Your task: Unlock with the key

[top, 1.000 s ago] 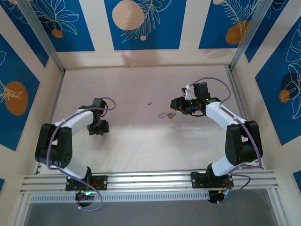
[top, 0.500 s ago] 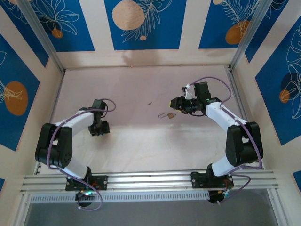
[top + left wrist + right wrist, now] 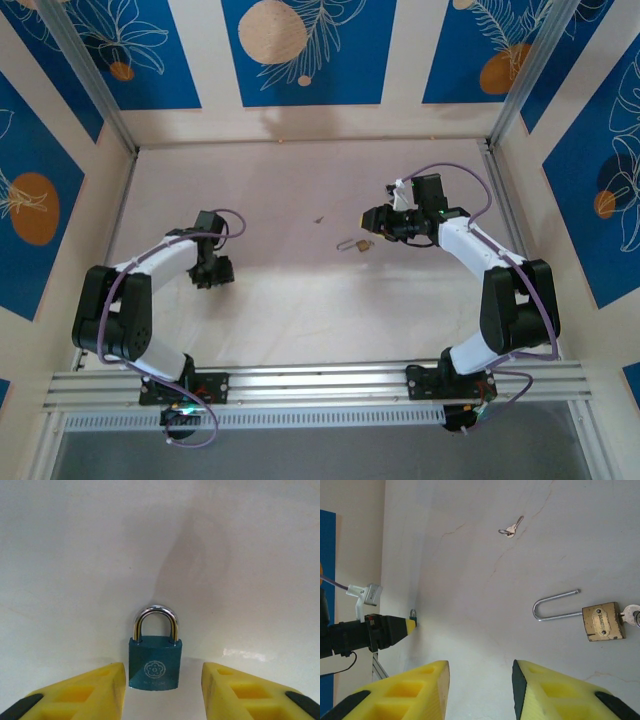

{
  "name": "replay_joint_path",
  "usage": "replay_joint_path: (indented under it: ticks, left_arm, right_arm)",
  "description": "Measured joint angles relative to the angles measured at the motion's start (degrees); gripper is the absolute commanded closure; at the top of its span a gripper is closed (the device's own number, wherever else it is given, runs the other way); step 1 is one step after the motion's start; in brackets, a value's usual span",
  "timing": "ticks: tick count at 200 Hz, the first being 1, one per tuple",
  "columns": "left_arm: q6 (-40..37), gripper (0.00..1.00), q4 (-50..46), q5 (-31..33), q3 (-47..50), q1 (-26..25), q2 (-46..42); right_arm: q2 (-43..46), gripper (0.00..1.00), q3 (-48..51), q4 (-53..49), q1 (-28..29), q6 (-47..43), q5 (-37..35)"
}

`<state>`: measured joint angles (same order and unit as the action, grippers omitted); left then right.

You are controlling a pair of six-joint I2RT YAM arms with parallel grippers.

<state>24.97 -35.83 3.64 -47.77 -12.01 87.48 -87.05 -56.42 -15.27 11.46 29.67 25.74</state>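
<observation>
A tiny key [image 3: 511, 529] lies loose on the table, also a dark speck [image 3: 319, 218] from above; it is silver. In front of my right gripper [image 3: 481, 675], which is open and empty, lies a brass padlock [image 3: 602, 621] with its shackle swung open and another key [image 3: 632, 613] in its keyhole. A teal padlock [image 3: 154, 666] with a shut silver shackle lies flat between the yellow fingers [image 3: 95, 692] of my left gripper [image 3: 162, 680]. That gripper is open, with a gap on each side of the padlock.
Seen from above, the left gripper [image 3: 212, 272] is at mid-left and the right gripper [image 3: 372, 220] at mid-right, with the brass padlock [image 3: 364, 245] just below it. Patterned walls and metal posts [image 3: 96, 90] enclose the pale table [image 3: 300, 310].
The left arm has shifted slightly at the teal padlock and its jaws have narrowed. The right arm and both padlocks have stayed in place.
</observation>
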Motion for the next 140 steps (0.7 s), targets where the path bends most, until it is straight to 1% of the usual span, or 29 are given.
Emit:
replay_joint_path:
  ticks: [16, 37, 52, 62, 111, 140]
  left_arm:
    - [0.0, 0.58, 0.0, 0.7, 0.0, 0.0, 1.0]
    - [0.0, 0.61, -0.2, 1.0, -0.5, 0.0, 2.3]
    - [-0.6, 0.67, -0.2, 1.0, -1.0, 0.0, 3.0]
    - [-1.0, 0.69, -0.4, 0.9, -1.4, 0.0, 3.3]
    - [-1.6, 0.72, -0.9, 0.9, -1.8, -0.2, 3.5]
    - [-1.7, 0.73, -2.0, 2.1, -2.6, -1.4, 3.5]
  right_arm:
    - [0.0, 0.61, 0.0, 0.2, 0.0, 0.0, 0.0]
    - [0.1, 0.61, 0.3, 0.7, 0.0, 0.0, 0.0]
    - [0.2, 0.61, 0.5, 0.7, 0.0, 0.0, 0.0]
    - [0.3, 0.61, 0.6, 0.8, 0.0, 0.0, 0.0]
    - [0.3, 0.61, 0.7, 1.0, 0.0, 0.0, 0.0]
    - [0.3, 0.61, 0.7, 1.1, 0.0, 0.0, 0.2]
